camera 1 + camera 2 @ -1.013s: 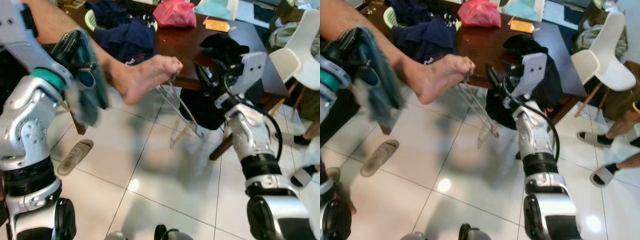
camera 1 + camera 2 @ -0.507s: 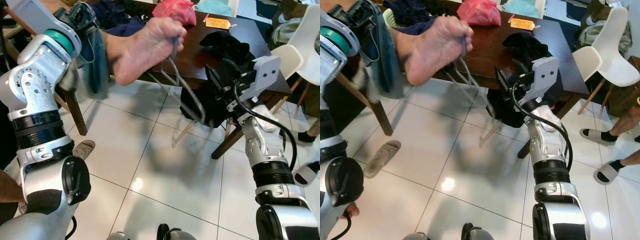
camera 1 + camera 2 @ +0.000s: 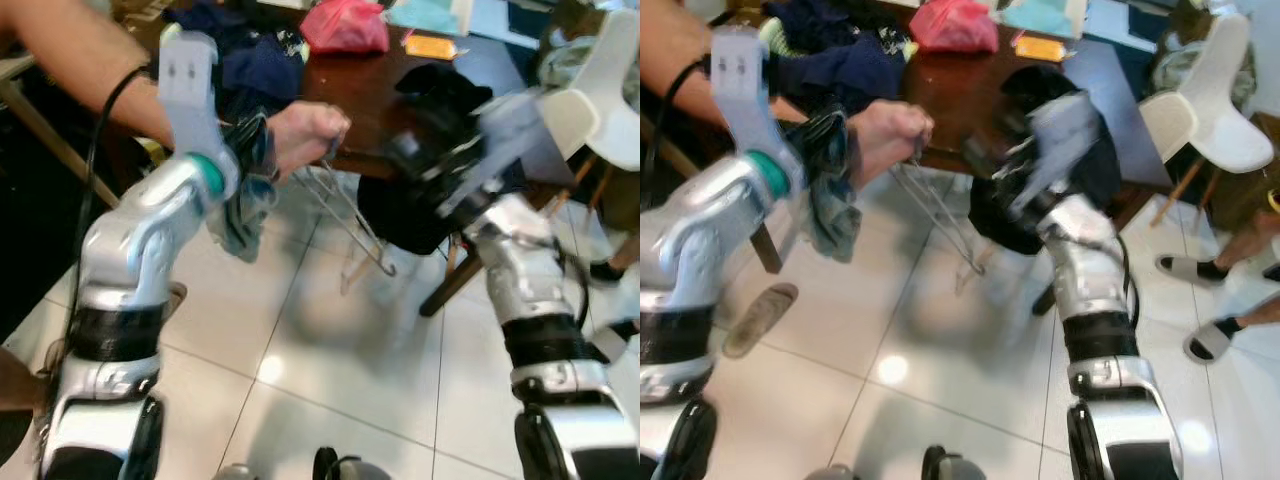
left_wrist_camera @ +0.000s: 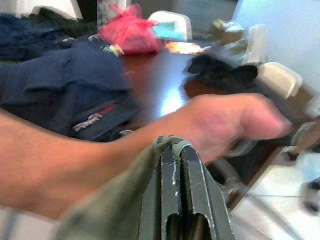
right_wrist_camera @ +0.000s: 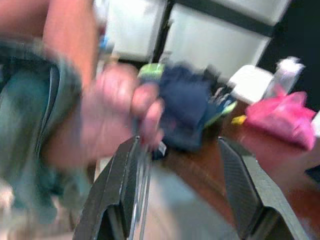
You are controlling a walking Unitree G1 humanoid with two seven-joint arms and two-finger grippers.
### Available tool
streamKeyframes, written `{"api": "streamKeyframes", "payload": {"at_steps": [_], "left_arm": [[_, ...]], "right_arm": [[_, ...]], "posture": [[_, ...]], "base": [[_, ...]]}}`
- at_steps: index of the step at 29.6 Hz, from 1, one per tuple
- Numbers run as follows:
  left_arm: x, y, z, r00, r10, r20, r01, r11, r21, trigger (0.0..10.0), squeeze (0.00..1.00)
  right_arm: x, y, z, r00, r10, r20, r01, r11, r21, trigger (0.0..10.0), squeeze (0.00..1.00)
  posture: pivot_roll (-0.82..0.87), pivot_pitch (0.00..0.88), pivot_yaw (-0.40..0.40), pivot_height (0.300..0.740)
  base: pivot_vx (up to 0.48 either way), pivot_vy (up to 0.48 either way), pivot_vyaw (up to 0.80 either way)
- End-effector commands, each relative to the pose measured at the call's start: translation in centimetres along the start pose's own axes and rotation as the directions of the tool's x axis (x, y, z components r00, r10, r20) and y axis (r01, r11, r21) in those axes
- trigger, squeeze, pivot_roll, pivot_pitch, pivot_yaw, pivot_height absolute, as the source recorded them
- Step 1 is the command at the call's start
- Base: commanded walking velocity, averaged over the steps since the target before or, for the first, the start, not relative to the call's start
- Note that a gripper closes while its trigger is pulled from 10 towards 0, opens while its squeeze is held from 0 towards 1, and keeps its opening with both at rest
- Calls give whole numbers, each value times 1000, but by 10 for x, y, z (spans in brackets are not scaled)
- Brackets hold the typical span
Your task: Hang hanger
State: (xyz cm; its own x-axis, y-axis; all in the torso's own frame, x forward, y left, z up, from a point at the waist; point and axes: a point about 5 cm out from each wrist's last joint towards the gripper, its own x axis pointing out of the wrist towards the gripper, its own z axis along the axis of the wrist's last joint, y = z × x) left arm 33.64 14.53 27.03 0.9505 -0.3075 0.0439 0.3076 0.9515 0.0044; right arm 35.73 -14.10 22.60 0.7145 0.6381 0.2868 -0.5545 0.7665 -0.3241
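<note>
pale tiled floor (image 3: 330, 330) and one dark wooden table (image 3: 960, 90) form the setting. left gripper (image 4: 181, 170): one, fingers pressed together on one teal-green cloth (image 3: 243, 195) that droops from them; left arm bent at the elbow, forearm raised, the gripper just beside a person's hand (image 3: 305, 135). right gripper (image 5: 182, 182): one, two black fingers (image 5: 122, 185) spread wide with nothing between them, blurred, aimed toward the person's hand; right arm raised from lower right, forearm angled up toward the table edge. hanger (image 3: 350, 215): one, thin wire, gripped at its top by the person's hand and slanting down toward the floor between the two arms, apart from both grippers. person's forearm reaches in from the robot's left. on the table: one heap of dark blue clothes (image 3: 255, 55), one pink bag (image 3: 345, 25), one orange card (image 3: 432, 47), one black garment (image 3: 440, 95) at the near edge. white chairs (image 3: 1205, 100) beyond the table, count unclear. one sandal (image 3: 758, 318) on the tiles at left. another person's sandalled feet (image 3: 1215, 305) at right.
</note>
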Motion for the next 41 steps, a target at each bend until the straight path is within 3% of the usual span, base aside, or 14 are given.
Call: {"api": "streamKeyframes", "payload": {"at_steps": [1, 3, 4, 8, 10, 11, 15, 18, 20, 22, 23, 28, 35, 41], "left_arm": [[-9, 5, 0, 1000, 28, -3, -28, 998, -63, 10000, 0], [-9, 5, 0, 1000, 28, -3, -28, 998, -63, 10000, 0], [-11, 5, -2, 999, 53, -1, -53, 993, -105, 10000, 0], [-12, -6, -2, 997, 65, 46, -60, 993, -100, 10000, 0], [-15, -20, 2, 995, -8, 102, 13, 999, -50, 10000, 0], [-22, -33, 4, 983, -102, 151, 109, 993, -38, 10000, 0], [-31, -37, 2, 971, -143, 193, 157, 986, -60, 10000, 0], [-31, -29, -3, 980, -100, 173, 116, 990, -86, 10000, 0], [-28, -15, 5, 976, -43, 211, 89, 973, -213, 10000, 0], [-28, -15, 5, 976, -43, 211, 89, 973, -213, 10000, 0], [-28, -10, 6, 975, -15, 223, 76, 960, -268, 10000, 0], [-31, -3, -1, 975, 33, 220, 50, 932, -359, 10000, 0], [-35, 7, -10, 977, 69, 203, 22, 909, -416, 10000, 0], [-30, 7, 2, 973, 47, 225, 50, 912, -408, 10000, 0]], "right_arm": [[13, -4, 8, 1000, 27, 8, -26, 996, -90, 10000, 0], [13, -4, 8, 1000, 27, 8, -26, 996, -90, 10000, 0], [24, -7, 16, 999, 25, 31, -23, 996, -83, 10000, 0], [43, -6, 30, 995, 49, 86, -46, 998, -38, 10000, 0], [50, 0, 33, 992, 71, 102, -69, 997, -22, 10000, 0], [54, 6, 33, 990, 91, 105, -89, 996, -19, 10000, 0], [53, 15, 28, 990, 103, 99, -101, 995, -19, 10000, 0], [48, 16, 24, 990, 101, 95, -99, 995, -21, 10000, 0], [36, 9, 13, 996, 47, 73, -48, 999, 13, 10000, 0], [36, 9, 13, 996, 47, 73, -48, 999, 13, 10000, 0], [34, 7, 11, 997, 33, 70, -35, 999, 25, 10000, 0], [37, 10, 9, 996, 41, 81, -44, 998, 33, 10000, 0], [33, 9, 6, 997, 33, 75, -36, 999, 38, 10000, 0], [21, 5, 0, 998, 0, 58, -3, 999, 49, 10000, 0]], "posture": [[262, 39, -88, 740], [262, 39, -88, 740], [284, 38, -121, 740], [298, 41, -148, 740], [300, 42, -163, 740], [295, 43, -154, 740], [282, 36, -140, 740], [278, 32, -137, 740], [280, 40, -132, 740], [280, 40, -132, 740], [284, 41, -134, 740], [280, 32, -126, 740], [265, 38, -107, 740], [278, 40, -97, 740]], "base": [[0, 0, 0], [0, 0, 0], [0, 0, 0], [0, 0, 0], [0, 0, 0], [0, 0, 0], [0, 0, 0], [0, 0, 0], [0, 0, 0], [0, 0, 0], [0, 0, 0], [0, 0, 0], [0, 0, 0], [0, 0, 0]]}}
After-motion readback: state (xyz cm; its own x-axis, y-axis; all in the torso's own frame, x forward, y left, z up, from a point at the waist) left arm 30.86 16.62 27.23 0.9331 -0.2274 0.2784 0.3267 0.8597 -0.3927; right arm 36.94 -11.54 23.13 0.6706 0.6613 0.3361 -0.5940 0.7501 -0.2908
